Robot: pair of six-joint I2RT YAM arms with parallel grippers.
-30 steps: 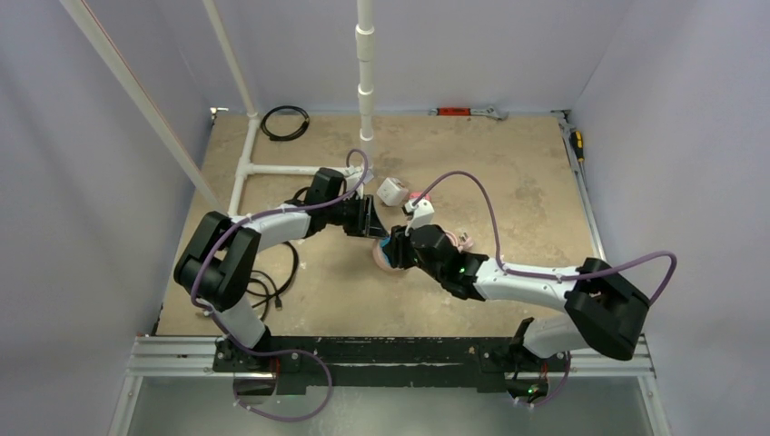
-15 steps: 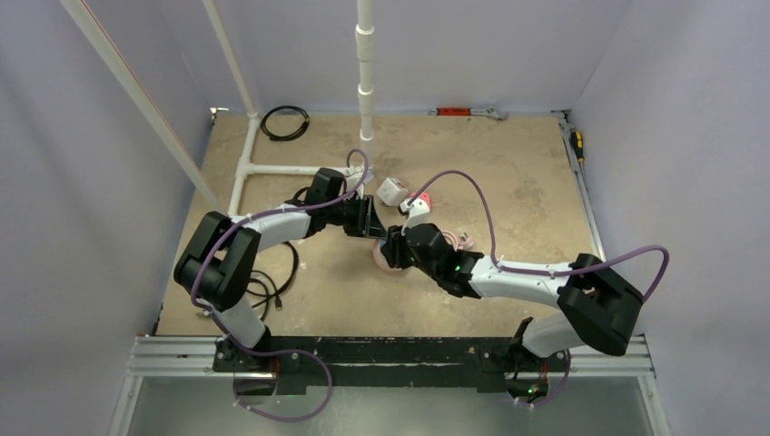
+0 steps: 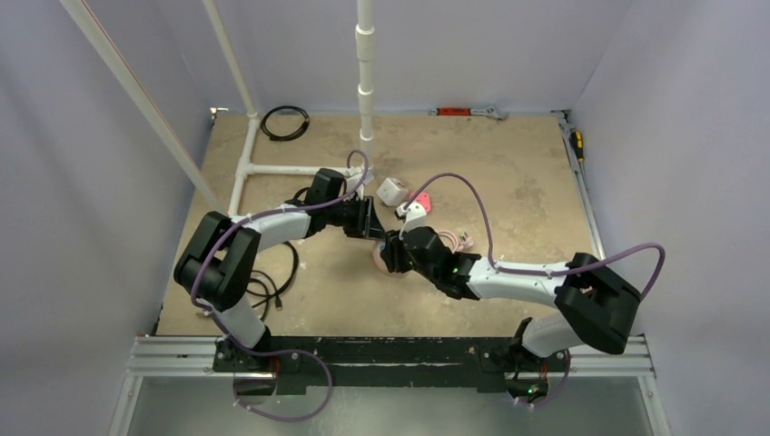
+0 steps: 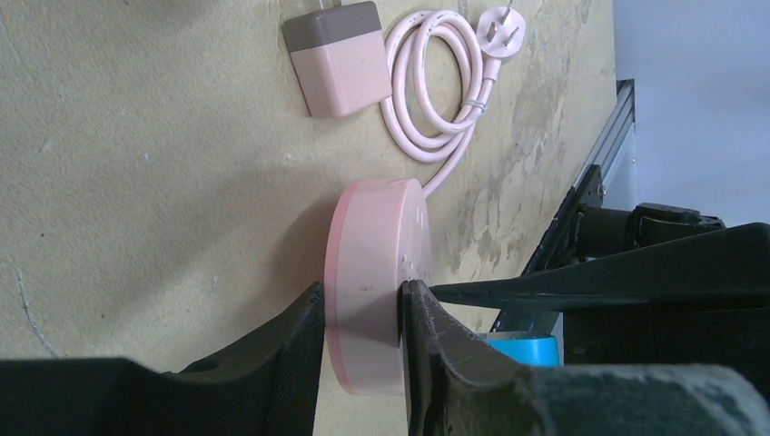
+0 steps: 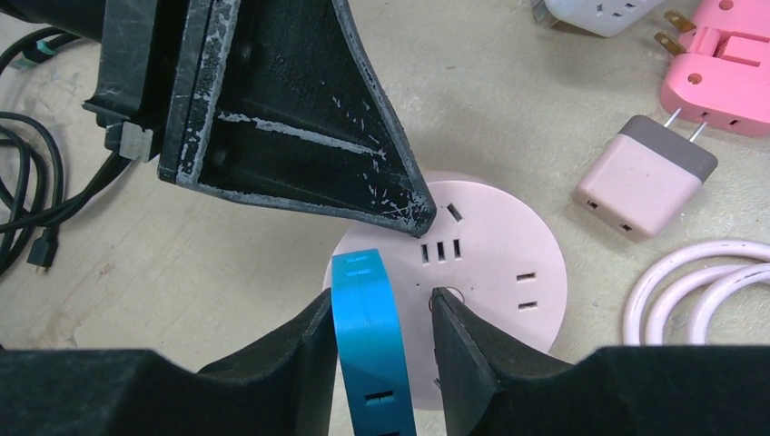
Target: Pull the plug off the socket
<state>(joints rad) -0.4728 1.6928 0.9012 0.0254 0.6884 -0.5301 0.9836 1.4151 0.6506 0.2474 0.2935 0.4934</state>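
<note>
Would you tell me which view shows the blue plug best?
Right wrist: the blue plug sits large inside the right gripper. Left wrist shows only a blue sliver beside the socket; overhead, the right arm hides it.

Seen from above, the white-and-black right arm has swung slightly left. Its black elbow block now sits nearer the table's middle. The right gripper has crept closer to the left gripper, covering more of the flat round pale-pink socket. The purple cable arching over the forearm has drifted left too.
</note>
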